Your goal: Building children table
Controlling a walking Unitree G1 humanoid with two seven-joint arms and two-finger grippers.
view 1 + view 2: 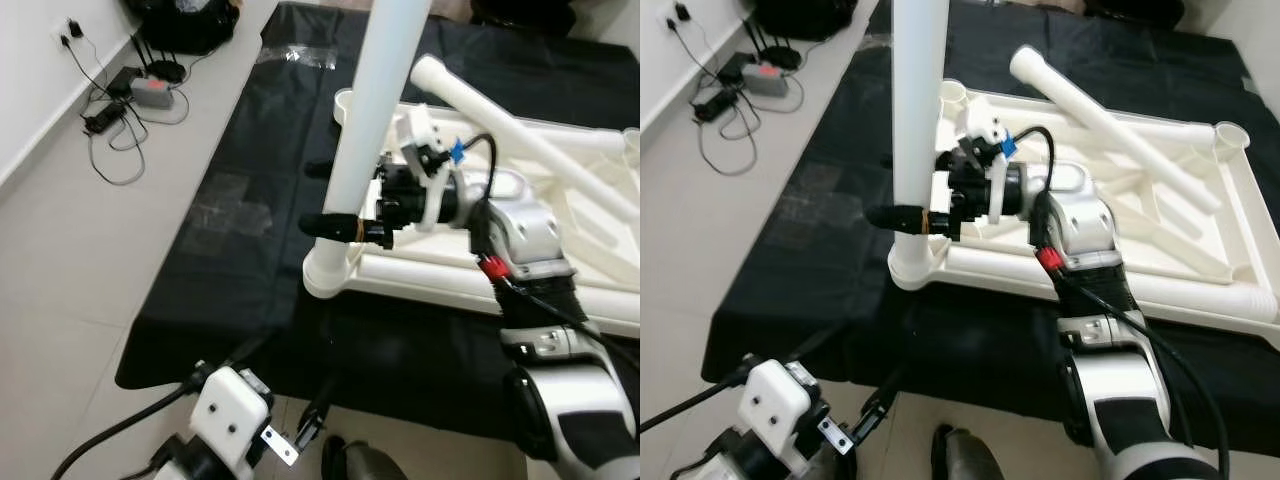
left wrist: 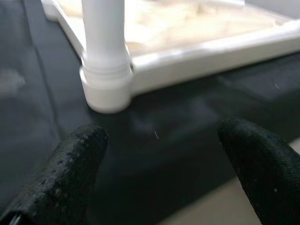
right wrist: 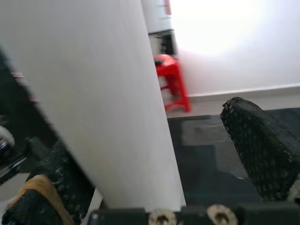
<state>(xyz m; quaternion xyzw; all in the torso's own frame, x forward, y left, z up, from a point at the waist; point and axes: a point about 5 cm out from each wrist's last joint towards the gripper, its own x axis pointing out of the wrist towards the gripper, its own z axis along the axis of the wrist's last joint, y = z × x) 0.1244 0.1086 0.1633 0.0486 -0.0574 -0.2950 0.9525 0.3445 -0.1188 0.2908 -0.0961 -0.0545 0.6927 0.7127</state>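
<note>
While the right gripper (image 1: 908, 217) has its black fingers spread around the upright white plastic table leg (image 1: 372, 120), seated in a corner socket of the upturned white plastic tabletop (image 1: 1110, 268), this smooth, light, rigid tube looks best gripped low; the left gripper (image 2: 164, 154) hangs open, empty.

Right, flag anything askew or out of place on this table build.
One loose white leg lies slanted across the upturned tabletop, not in a corner socket. The leg at the right tool stands upright in its socket. Cables and a router clutter the floor.
</note>
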